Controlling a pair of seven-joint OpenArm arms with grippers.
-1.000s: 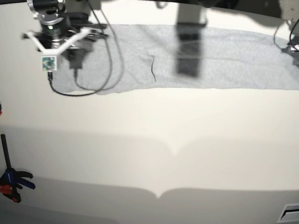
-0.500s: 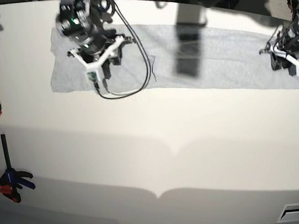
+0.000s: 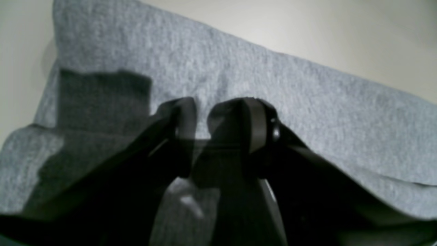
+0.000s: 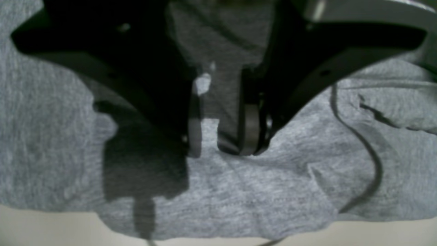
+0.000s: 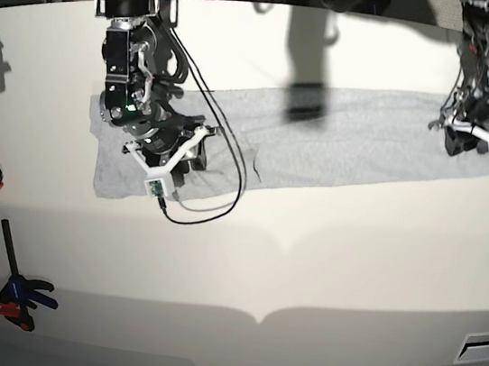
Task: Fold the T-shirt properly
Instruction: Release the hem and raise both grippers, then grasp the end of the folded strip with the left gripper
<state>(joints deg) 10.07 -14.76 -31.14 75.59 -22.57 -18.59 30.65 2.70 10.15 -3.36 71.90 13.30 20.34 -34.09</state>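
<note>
The T-shirt (image 5: 324, 135) is lying as a long grey band across the far part of the table (image 5: 306, 264), plain side up, already narrowed lengthwise. The right gripper (image 4: 218, 147) is pressing down into the cloth near one end, its jaws standing a little apart with a strip of fabric showing between them (whether that fabric is truly pinched, I cannot tell). The left gripper (image 3: 201, 112) is pressing down at the other end, jaws narrowly parted, tips against the cloth and nothing visibly caught. Judging from this, the step is sliding the whole band across the table toward the near side. To do it well, each claw should be pressing on the cloth without lifting, and both sliding evenly together so the band is not skewing or dragging wrinkles along the table
</note>
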